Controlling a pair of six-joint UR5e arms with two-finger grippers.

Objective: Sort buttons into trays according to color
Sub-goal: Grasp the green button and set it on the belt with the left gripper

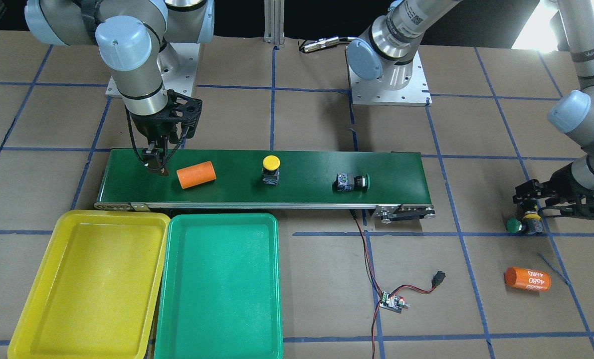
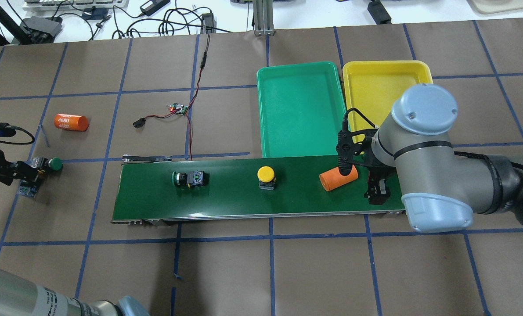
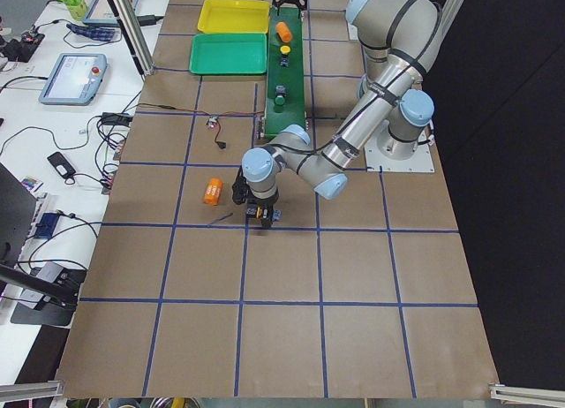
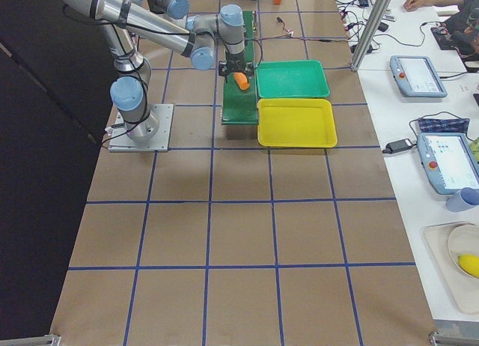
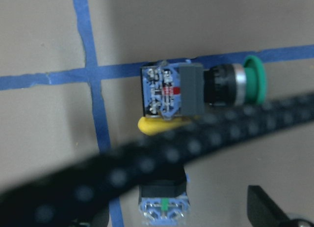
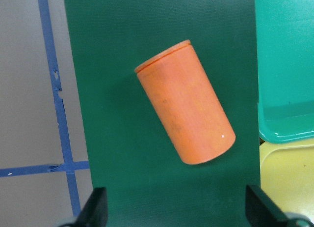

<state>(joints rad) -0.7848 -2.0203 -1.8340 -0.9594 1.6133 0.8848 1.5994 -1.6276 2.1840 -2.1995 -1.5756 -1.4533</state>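
- Hovering low over one end of the conveyor belt (image 1: 301,192), the right gripper (image 1: 157,167) has its fingers spread wide and holds nothing.
- An orange cylinder (image 1: 196,175) lies on its side just beside that gripper, skewed across the belt, both its ends short of the belt's long edges.
- A yellow-capped button (image 1: 271,169) stands upright near the belt's middle. A green-capped button (image 1: 352,182) lies on its side farther along, cap towards the left arm's end (bare belt separates all three things).
- The yellow tray (image 1: 92,279) and green tray (image 1: 222,284) lie side by side, rims touching, just off the belt's long edge away from the robot. The yellow one is the outer, level with the belt's end.
- Beyond the belt's other end, the left gripper (image 1: 528,205) sits low over the table (image 1: 326,124), fingers parted and gripping nothing.
- A second green-capped button (image 1: 515,226) lies there on its side along a tape line; a second yellow-capped button (image 5: 163,197) lies just beside it, cap against its body.
- A second orange cylinder (image 1: 527,279) lies near them; a circuit board (image 1: 393,301) lies between it and the trays.
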